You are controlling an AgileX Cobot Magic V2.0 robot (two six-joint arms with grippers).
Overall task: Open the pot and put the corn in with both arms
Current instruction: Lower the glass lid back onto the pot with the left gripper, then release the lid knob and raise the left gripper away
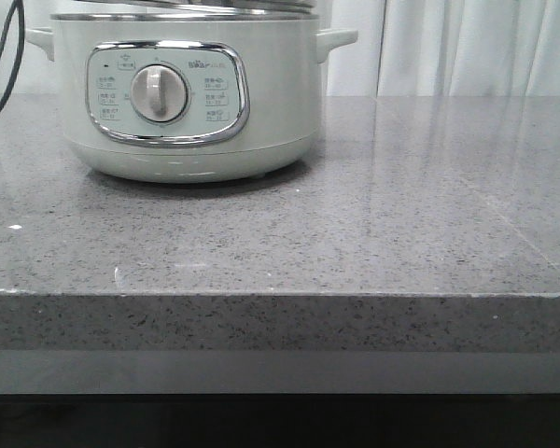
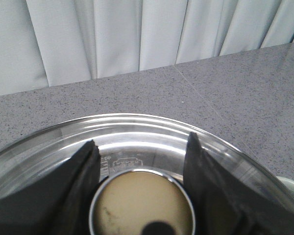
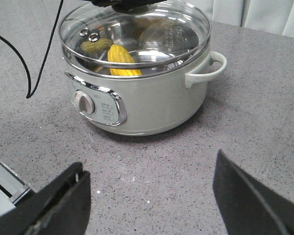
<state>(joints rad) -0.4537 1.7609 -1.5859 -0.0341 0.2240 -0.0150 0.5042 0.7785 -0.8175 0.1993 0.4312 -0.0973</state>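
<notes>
One corn (image 3: 121, 60) cob lies inside the pot (image 1: 187, 93), seen yellow through the glass lid (image 3: 137, 36) in the right wrist view. The lid is held just above the pot's steel rim, slightly tilted. The left gripper (image 2: 142, 161) hangs over the lid with its fingers (image 2: 78, 181) gripping the round knob (image 2: 142, 205). The right gripper (image 3: 147, 196) stands wide open and holds nothing, well apart from the pot above bare countertop (image 1: 401, 215). The pot stands toward the back left of the counter, far from its front edge (image 1: 280, 294). A black cable (image 3: 34, 73) trails beside it.
</notes>
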